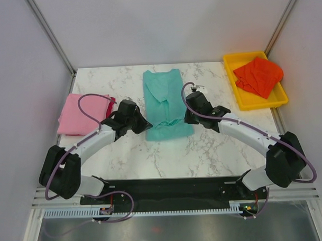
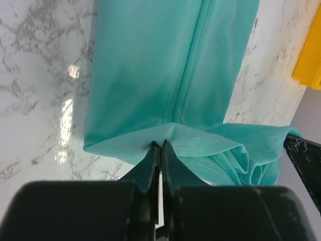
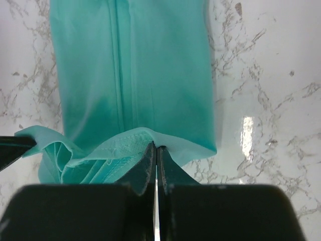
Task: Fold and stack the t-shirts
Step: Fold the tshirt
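Teal tee (image 1: 163, 102) lies lengthwise in the middle of the surface (image 1: 167, 152), sides folded in to a long strip, and both tools are at its near hem: left tool (image 2: 160, 145) clamped tight on the hem's left part, right tool (image 3: 156, 146) clamped tight on its right part, w/ the hem raised and cloth bunching in folds btwn them. Over on the left, pink tee (image 1: 79, 115) sits folded flat near the surface edge, a bit of crimson tee (image 1: 111, 102) showing at its right side. Far right, orange-red tee (image 1: 260, 74) lies crumpled in the yellow tray (image 1: 279, 100), well apart from both arms.
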Available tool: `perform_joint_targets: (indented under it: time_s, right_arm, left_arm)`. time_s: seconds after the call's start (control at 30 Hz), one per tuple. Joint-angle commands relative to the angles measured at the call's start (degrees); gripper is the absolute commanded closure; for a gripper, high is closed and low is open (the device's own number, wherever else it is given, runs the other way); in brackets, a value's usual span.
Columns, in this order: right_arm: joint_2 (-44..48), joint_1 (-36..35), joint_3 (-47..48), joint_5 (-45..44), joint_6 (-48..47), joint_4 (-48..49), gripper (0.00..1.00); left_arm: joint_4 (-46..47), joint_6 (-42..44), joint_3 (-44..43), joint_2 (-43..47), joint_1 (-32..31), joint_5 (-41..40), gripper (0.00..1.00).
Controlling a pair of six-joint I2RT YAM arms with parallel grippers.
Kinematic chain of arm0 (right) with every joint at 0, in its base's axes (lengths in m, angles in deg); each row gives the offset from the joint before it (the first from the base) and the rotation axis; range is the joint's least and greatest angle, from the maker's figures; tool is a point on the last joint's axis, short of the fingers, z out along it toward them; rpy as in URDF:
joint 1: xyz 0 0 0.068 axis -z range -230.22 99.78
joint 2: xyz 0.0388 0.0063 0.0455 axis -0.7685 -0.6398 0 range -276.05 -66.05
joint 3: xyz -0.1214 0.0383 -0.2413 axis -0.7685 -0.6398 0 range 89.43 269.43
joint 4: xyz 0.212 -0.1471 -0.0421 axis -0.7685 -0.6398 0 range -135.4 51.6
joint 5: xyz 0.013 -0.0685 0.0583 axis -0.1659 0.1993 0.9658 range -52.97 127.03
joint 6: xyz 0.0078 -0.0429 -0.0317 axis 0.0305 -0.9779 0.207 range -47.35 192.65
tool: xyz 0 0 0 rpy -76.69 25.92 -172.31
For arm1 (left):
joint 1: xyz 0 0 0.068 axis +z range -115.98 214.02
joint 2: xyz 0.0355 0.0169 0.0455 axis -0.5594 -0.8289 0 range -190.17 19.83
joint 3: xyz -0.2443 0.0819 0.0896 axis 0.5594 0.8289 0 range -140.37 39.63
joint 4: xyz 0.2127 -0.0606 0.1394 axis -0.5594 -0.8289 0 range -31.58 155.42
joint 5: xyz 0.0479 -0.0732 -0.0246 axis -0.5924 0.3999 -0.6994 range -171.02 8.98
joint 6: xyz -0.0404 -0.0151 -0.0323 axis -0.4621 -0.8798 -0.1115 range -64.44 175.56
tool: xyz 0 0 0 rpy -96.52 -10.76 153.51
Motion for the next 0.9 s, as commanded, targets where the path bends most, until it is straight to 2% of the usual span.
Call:
perform_joint_targets:
  time_s: [0.0, 0.27, 0.43, 0.87]
  right_arm:
    - [-5.02, 2.46, 6.02, -0.79, -2.18, 1.67, 1.0]
    - [-15.4, 6.5, 14.82, 1.23, -4.29, 1.67, 1.0]
    - [-21.19, 8.53, 19.92, 2.29, -5.17, 1.58, 1.0]
    - [-30.52, 12.05, 32.21, 5.62, -7.98, 1.49, 1.0]
  left_arm:
    - [0.67, 4.01, -4.84, -3.07, 2.92, 3.85, 0.98]
    - [2.51, 4.98, -10.12, -10.46, 8.03, 6.23, 0.98]
    - [3.13, 6.47, -15.38, -15.38, 8.82, 5.88, 0.98]
    - [4.88, 7.09, -22.77, -23.29, 12.77, 8.61, 0.98]
